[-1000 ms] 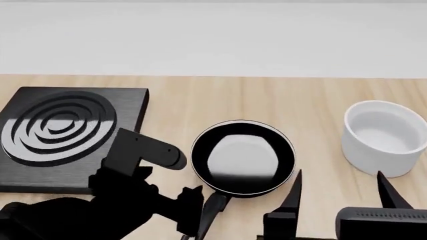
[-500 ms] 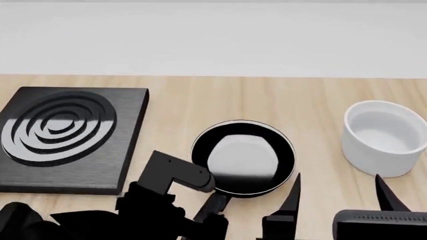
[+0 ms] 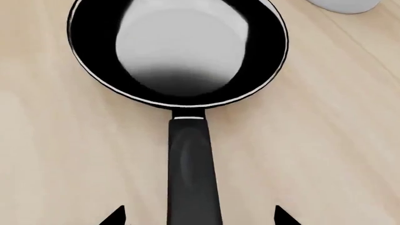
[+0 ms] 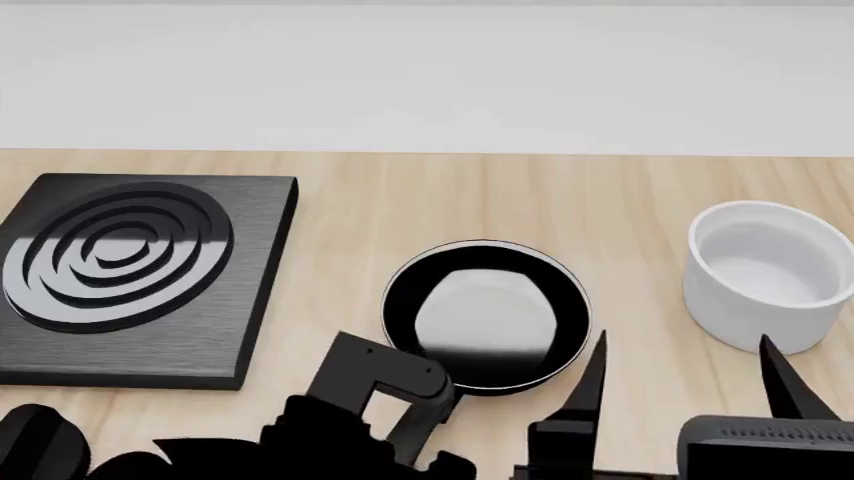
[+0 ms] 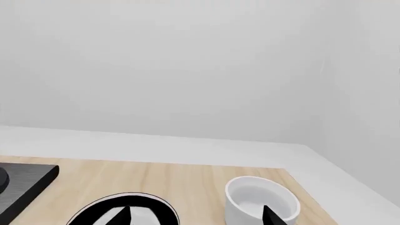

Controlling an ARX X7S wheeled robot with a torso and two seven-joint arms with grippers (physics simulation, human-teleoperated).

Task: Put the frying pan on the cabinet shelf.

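Left gripper [image 3: 195, 216] has shifted over frying pan [image 3: 178, 49] handle, fingers wide astride it; grasp likely next. Right gripper [image 4: 681, 375] spread, idle.

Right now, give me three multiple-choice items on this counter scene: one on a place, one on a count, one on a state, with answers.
1. What stands to the right of the frying pan in the head view?
A. the square hotplate
B. the white bowl
C. a kettle

2. How many objects rest on the wooden counter, arms aside?
A. two
B. three
C. five

3. How does the left gripper stand to the pan handle?
A. open, a fingertip on each side
C. shut on the handle, pan lifted
B. far off, over the hotplate

Answers:
1 B, the white bowl sits on the right, the hotplate on the left.
2 B, only hotplate, pan and bowl show.
3 A, the left wrist view shows the two tips apart, the handle running between them and the pan flat on the wood.
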